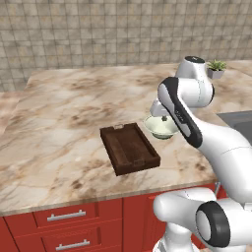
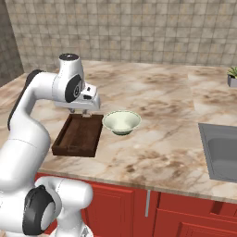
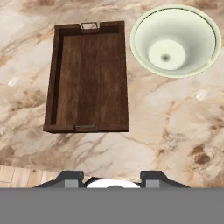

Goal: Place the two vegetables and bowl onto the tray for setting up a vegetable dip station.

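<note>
One bowl (image 3: pixel 175 41) at 1 o'clock of gripper (image 2: pixel 85 114), beside tray (image 3: pixel 59 83) at 11, long axis toward 12; finger spread not discernible.

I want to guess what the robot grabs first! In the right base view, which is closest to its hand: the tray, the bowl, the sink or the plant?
From the gripper:
1. Tray, right under it.
2. Bowl, just beside the tray.
3. Sink, across the counter.
4. Plant, far corner by the wall.
</note>
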